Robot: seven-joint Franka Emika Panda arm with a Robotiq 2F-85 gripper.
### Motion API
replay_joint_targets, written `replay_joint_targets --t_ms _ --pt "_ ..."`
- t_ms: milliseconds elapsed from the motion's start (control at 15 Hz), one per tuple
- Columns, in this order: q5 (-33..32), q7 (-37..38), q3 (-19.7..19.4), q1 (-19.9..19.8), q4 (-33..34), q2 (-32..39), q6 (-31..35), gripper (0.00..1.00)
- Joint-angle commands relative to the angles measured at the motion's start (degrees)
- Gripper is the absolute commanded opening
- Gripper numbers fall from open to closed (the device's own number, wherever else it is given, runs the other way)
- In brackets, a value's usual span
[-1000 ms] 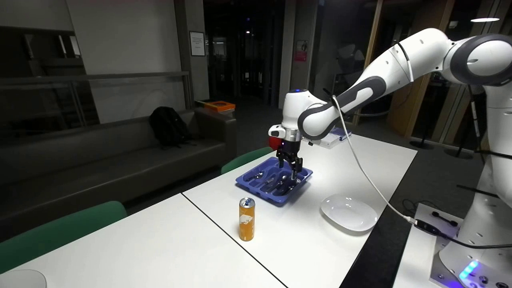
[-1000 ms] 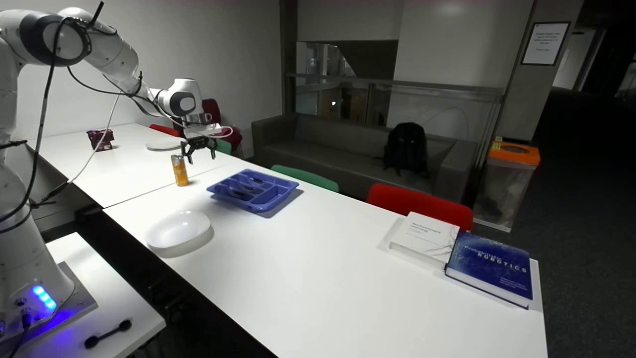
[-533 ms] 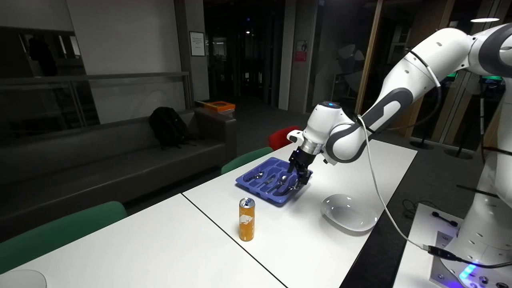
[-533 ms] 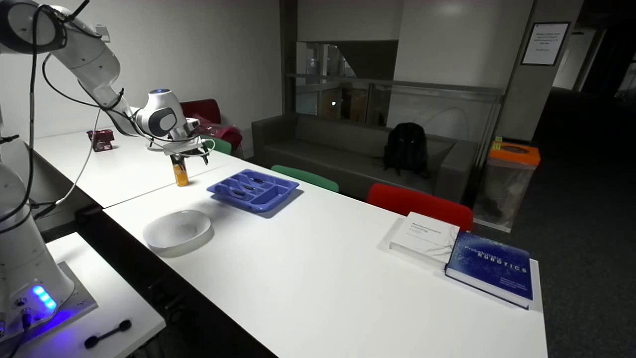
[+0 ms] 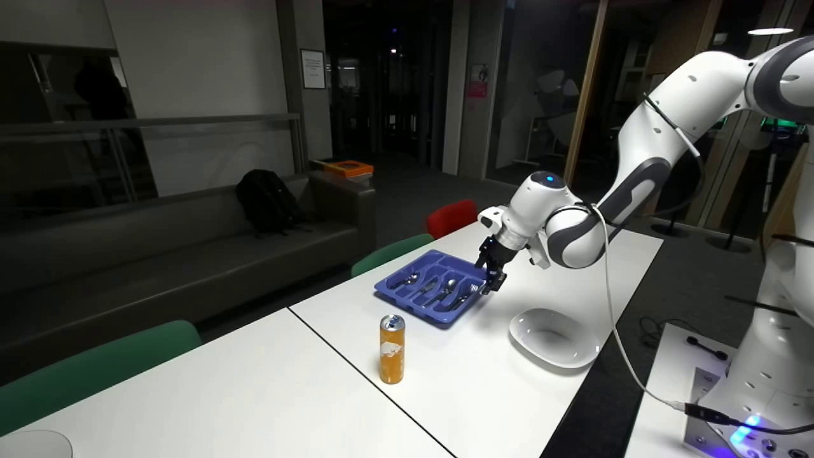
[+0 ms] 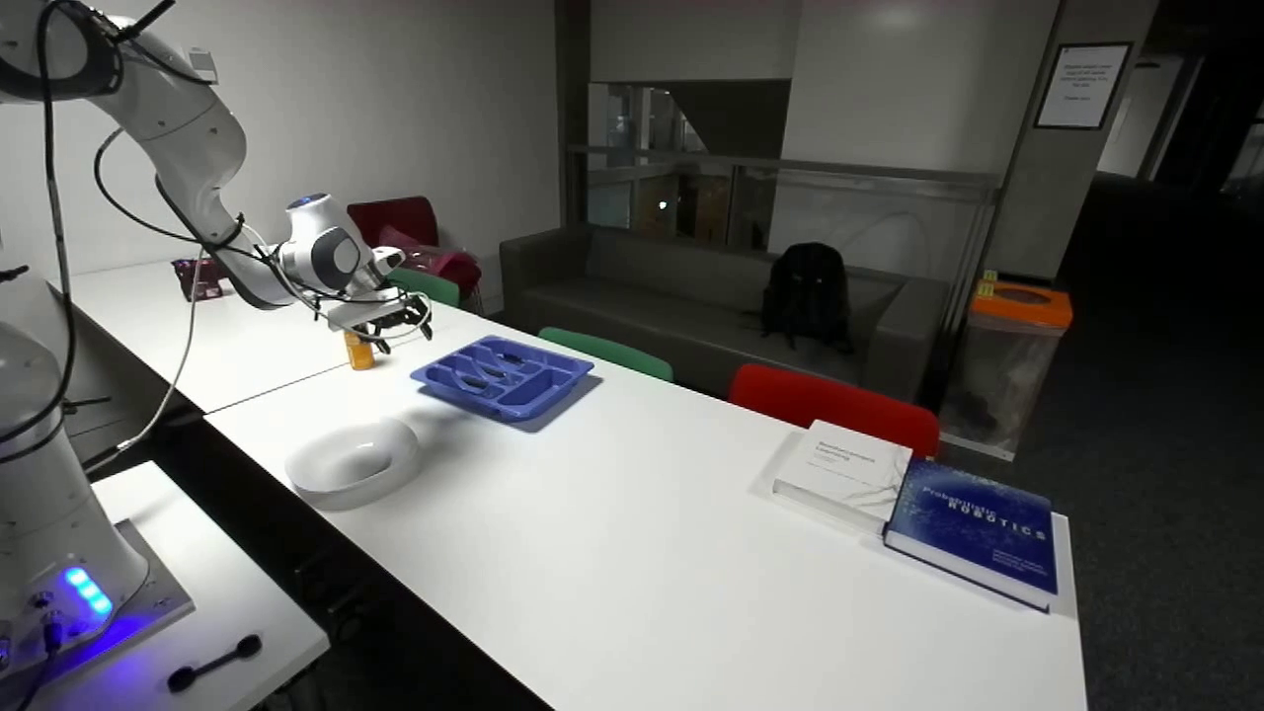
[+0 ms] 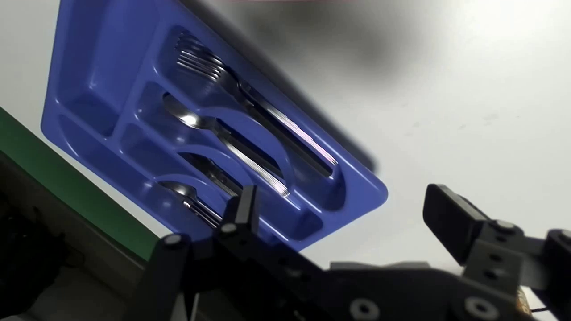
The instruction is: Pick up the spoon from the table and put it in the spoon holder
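Close to me, the gripper (image 7: 342,198) hangs near the blue cutlery tray (image 6: 533,391), its two fingers (image 7: 450,218) wide apart. In the tray, away from these fingers, one spoon (image 7: 198,121) lies in the compartment next to the forks (image 7: 225,80), another spoon (image 7: 185,191) two compartments farther. Behind, a backpack (image 6: 808,294) rests on the sofa (image 6: 642,269).

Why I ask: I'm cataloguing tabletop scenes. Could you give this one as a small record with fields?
Gripper: open, holding nothing
Tray: blue, divided, on the white table
Spoons: in two of the tray's compartments
Forks: in a compartment along the tray's edge
Can: orange, upright on the table
Dish: white, on the table
White book: on the table, beside the blue book
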Motion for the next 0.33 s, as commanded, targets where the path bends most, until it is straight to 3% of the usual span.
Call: replay_joint_targets --t_ms 0,267 --pt "0.0 0.0 0.0 0.1 0.0 0.0 0.0 1.0" --pt "0.0 0.2 0.0 0.7 0.0 0.0 0.0 1.0"
